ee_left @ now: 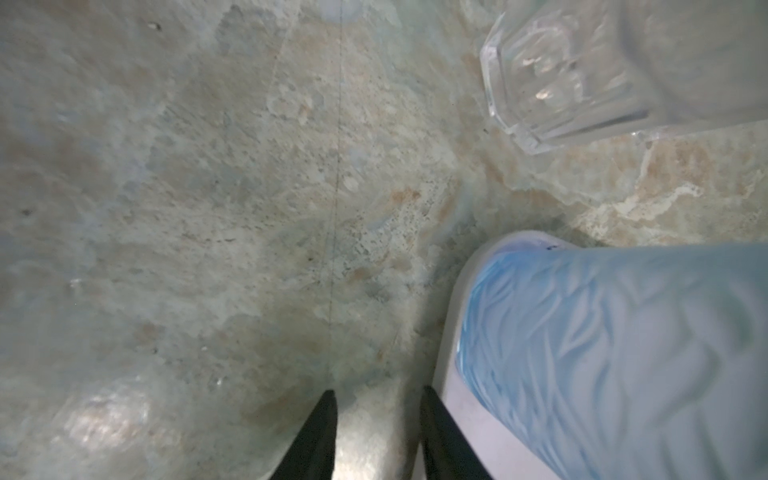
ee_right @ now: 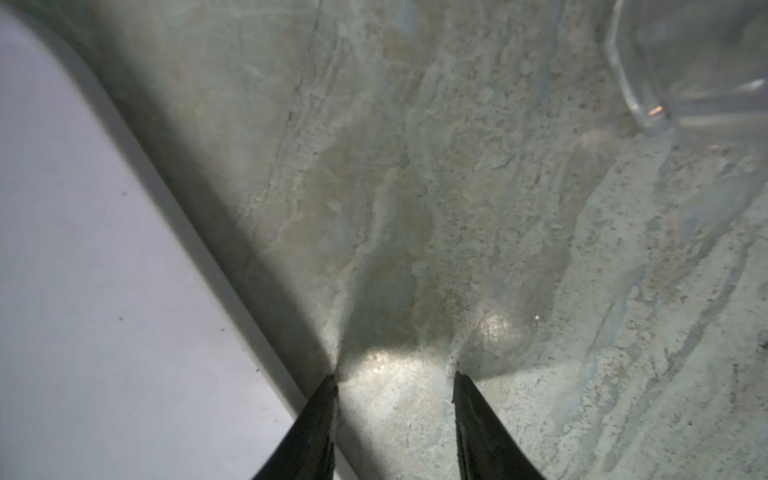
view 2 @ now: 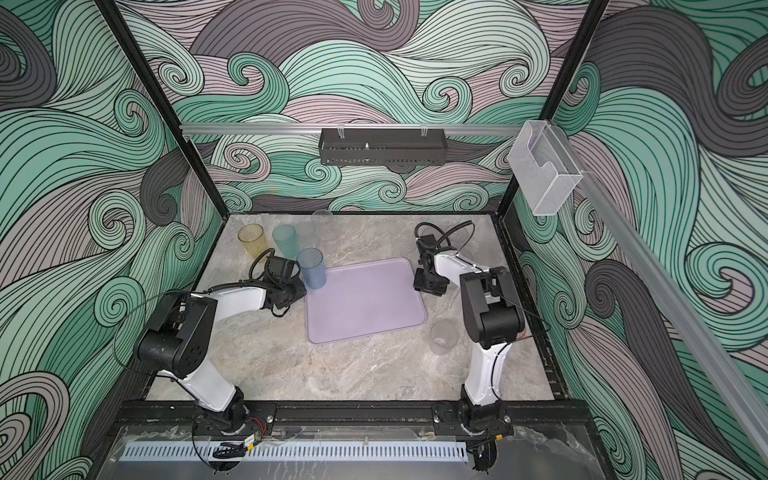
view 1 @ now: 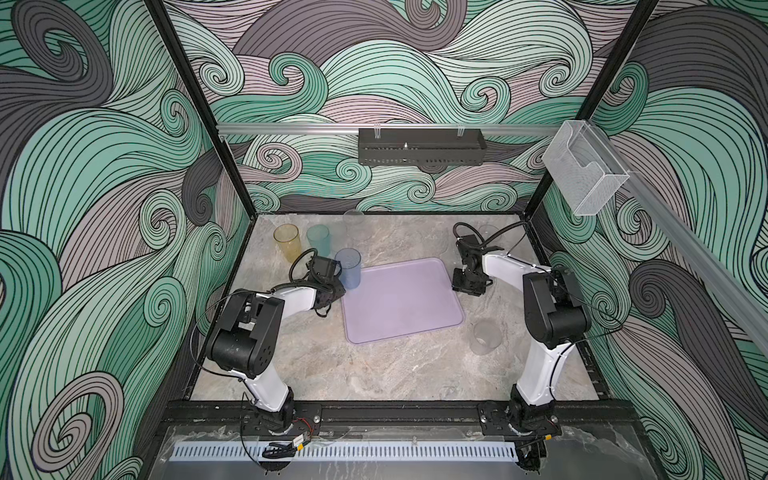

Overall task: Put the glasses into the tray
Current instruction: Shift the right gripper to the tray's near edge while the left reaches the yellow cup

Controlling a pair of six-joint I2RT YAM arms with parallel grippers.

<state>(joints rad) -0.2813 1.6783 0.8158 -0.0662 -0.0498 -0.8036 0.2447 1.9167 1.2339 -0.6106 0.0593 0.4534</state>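
**Blue glass (view 1: 348, 270) upright on the far left corner of the tray (view 1: 407, 307)**

In both top views: flat lavender tray, rectangular, with rounded corners, a low rim and a smooth face, lying on the mottled grey stone-look tabletop (view 1: 332, 370). Blue glass tall, cylindrical, translucent. Off the tray, toward the table's far left: amber tumbler (view 1: 286, 243) and teal tumbler (view 1: 319, 241), side by side, both frosted. Tall clear glass (view 1: 354, 222) near the back wall. Short clear cup (view 1: 485, 336) near the tray's near right corner.

Left wrist view: blue glass (ee_left: 602, 353) close up, wavy relief over its wall, base set on the tray's pale rounded corner (ee_left: 451, 332). Beyond it, faceted clear glass (ee_left: 561, 75) on the stone. Left gripper (ee_left: 376, 415) over bare stone just beside the tray, black fingertips parted, nothing between them.

Right wrist view: right gripper (ee_right: 395, 386) likewise spread and empty, over stone just beside the tray's smooth edge (ee_right: 104, 270). Angular clear glass (ee_right: 665, 75) well apart from the fingertips.
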